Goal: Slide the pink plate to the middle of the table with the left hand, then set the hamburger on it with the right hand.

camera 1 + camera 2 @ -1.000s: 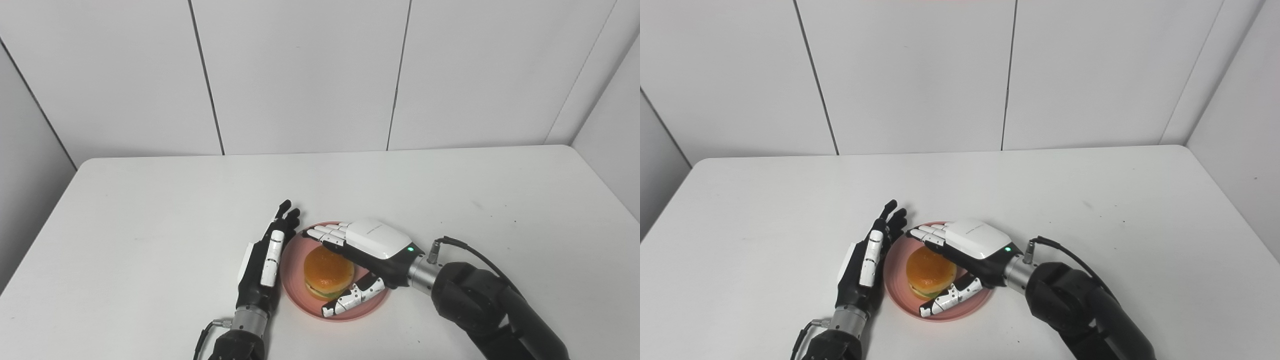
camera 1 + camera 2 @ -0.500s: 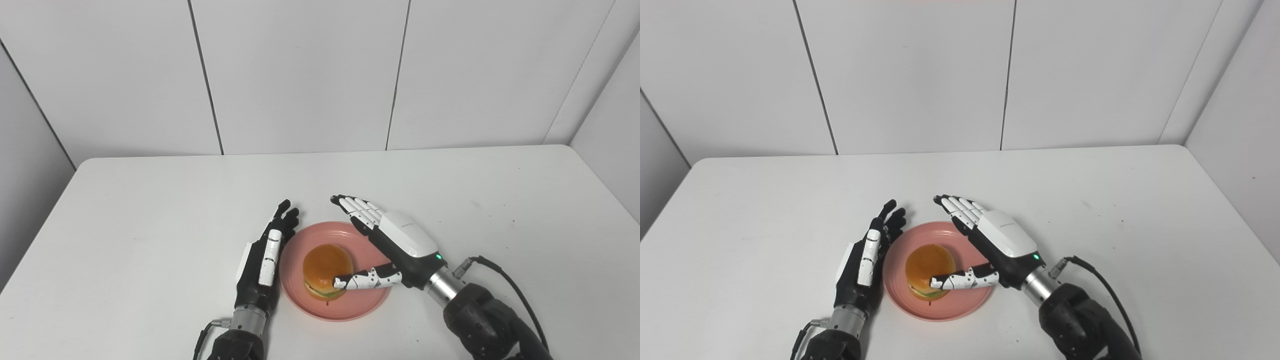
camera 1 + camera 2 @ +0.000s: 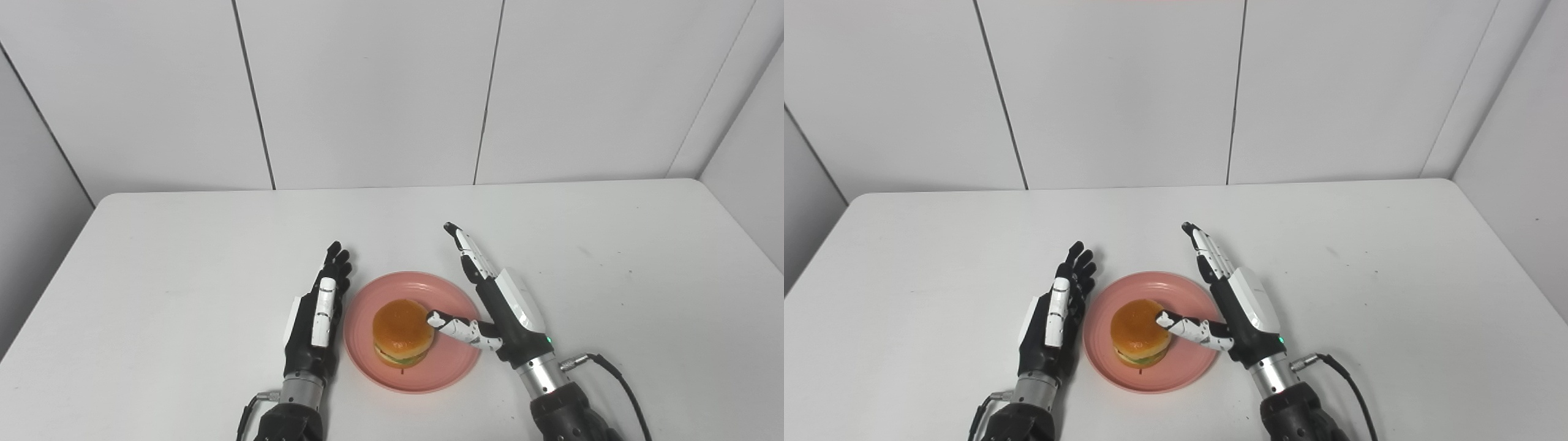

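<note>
The hamburger [image 3: 401, 332] sits on the pink plate [image 3: 447, 370] at nine o'clock from the wide-open, empty right hand [image 3: 502, 309], whose thumb looks to be touching the bun, while the open left hand [image 3: 315, 321] stands on edge just beside the plate's nine-o'clock rim.

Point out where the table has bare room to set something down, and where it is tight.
Bare: the table left of the left hand, the far strip by the wall, and everything right of the right hand. Crowded: near centre, where both hands flank the pink plate holding the hamburger.

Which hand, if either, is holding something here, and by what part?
Neither. The right hand is open beside the hamburger on the pink plate; the left hand is open too.
</note>
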Motion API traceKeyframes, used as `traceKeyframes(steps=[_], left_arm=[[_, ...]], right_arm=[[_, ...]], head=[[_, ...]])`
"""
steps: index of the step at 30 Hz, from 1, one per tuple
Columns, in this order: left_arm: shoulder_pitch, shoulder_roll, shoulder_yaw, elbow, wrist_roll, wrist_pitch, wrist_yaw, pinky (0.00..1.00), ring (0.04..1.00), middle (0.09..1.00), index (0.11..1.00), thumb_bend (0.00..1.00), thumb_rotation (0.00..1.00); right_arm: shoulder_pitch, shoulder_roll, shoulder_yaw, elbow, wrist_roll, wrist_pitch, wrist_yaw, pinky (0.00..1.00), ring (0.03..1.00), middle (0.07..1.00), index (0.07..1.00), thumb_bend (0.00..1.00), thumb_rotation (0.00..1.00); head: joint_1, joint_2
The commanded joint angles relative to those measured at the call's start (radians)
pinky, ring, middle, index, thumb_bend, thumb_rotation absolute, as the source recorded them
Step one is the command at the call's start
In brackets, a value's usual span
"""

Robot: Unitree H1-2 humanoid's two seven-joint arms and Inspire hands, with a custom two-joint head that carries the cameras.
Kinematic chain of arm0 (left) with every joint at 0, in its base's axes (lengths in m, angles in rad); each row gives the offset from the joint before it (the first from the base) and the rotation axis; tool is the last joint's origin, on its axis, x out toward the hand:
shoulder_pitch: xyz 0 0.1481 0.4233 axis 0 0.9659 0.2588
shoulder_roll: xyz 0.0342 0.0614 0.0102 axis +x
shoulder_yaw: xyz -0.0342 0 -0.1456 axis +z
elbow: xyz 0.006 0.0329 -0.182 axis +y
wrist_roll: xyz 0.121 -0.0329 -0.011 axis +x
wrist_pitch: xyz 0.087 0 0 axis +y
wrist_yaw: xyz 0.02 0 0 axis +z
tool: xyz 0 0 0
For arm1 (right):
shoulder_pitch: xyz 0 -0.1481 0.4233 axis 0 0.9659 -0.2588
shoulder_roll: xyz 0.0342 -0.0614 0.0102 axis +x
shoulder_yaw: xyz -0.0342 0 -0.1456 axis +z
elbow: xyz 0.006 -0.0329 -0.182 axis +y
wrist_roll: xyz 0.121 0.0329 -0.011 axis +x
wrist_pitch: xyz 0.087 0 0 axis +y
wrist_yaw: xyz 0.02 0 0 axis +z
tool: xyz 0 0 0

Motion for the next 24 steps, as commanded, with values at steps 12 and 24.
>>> traceKeyframes(steps=[12, 24], left_arm=[[0.07, 0.056, -0.018, 0.035, 0.084, -0.041, 0.032, 1.0, 0.997, 0.993, 0.986, 0.63, 1.0], [0.075, 0.064, -0.029, 0.029, 0.084, -0.047, 0.027, 1.0, 1.0, 1.0, 0.993, 0.61, 1.0]], right_arm=[[0.031, 0.136, -0.071, -0.005, 0.215, 0.054, -0.018, 0.98, 1.0, 1.0, 1.0, 0.58, 1.0], [0.037, 0.167, -0.105, -0.023, 0.327, 0.123, 0.0, 1.0, 1.0, 1.0, 1.0, 0.56, 0.97]], head=[[0.0, 0.003], [0.001, 0.004]])
